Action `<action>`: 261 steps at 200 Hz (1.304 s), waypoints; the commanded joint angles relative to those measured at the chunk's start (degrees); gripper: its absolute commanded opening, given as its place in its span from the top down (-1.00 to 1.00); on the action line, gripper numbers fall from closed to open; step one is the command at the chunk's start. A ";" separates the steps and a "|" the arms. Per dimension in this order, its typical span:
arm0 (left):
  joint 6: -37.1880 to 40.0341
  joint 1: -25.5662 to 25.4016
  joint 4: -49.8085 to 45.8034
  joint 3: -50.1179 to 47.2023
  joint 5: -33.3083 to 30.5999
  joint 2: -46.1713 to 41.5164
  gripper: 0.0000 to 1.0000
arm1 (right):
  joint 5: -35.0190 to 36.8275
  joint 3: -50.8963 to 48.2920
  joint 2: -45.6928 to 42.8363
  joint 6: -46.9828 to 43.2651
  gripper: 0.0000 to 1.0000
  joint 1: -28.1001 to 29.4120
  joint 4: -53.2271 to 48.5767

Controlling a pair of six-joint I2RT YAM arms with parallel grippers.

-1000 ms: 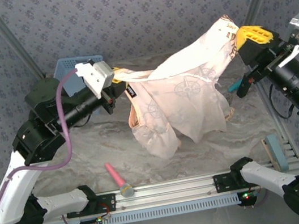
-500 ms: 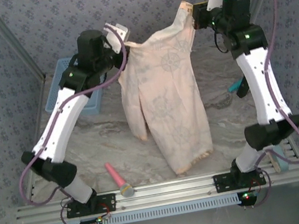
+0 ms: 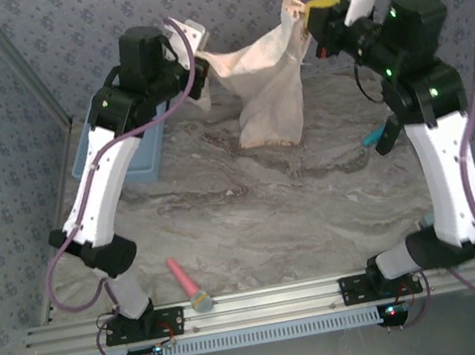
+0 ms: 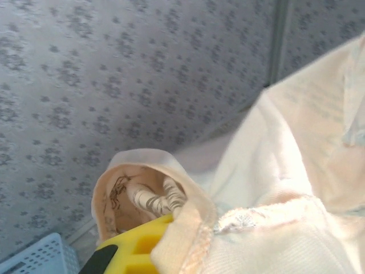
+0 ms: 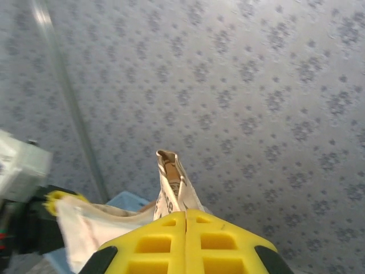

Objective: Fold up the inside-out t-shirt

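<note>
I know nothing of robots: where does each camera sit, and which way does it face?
Top external: above and behind the robot, looking down on the table; left arm and right arm show, holding the t-shirt up.
Left wrist: on the left arm, facing the patterned wall; left claw shows, cloth-wrapped.
Right wrist: on the right arm, facing that wall; right claw shows, pinching cloth.
All three share the t-shirt.
</note>
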 commanded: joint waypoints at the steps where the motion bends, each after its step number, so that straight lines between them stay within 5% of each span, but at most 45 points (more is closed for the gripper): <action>1: 2.29 -3.73 2.75 -7.26 -2.99 -10.32 1.00 | 1.62 -4.38 -6.87 -0.91 1.00 3.53 1.10; 41: 0.96 -6.59 4.92 -14.88 -1.58 -20.49 1.00 | 2.98 -5.23 -11.69 1.44 1.00 7.92 0.32; 87: 3.18 -6.37 3.07 -14.03 -3.08 -18.78 1.00 | 8.02 -1.96 -6.00 1.41 1.00 6.66 -1.23; 132: -3.28 4.05 4.69 -18.48 3.59 -11.31 1.00 | 4.42 -4.78 6.90 0.51 1.00 -0.25 2.71; 165: -5.18 11.22 12.13 -27.91 8.96 -4.77 1.00 | 3.63 -1.10 25.78 -0.15 1.00 -3.25 5.77; 172: -5.53 12.85 12.99 -28.01 9.64 -1.90 0.74 | 3.77 2.14 30.88 0.78 1.00 -3.73 5.18; 184: -6.49 15.24 13.52 -26.32 10.08 3.86 0.08 | 4.31 10.44 39.90 1.63 0.70 -4.55 1.71; 198: -8.06 17.13 11.61 -21.56 10.96 10.35 -0.32 | 5.31 20.44 49.19 4.58 0.60 -5.52 -4.66; 212: -9.10 18.03 7.64 -15.49 11.59 15.35 -0.40 | 6.38 26.50 54.92 9.49 0.19 -6.81 -10.16; 228: -9.84 17.97 3.33 -10.72 11.87 18.19 -0.47 | 6.78 24.80 55.06 11.75 0.08 -7.55 -12.75; 261: -14.57 16.80 3.52 -19.43 12.21 13.10 -0.49 | 9.64 -5.87 37.84 9.96 0.04 -5.45 -4.11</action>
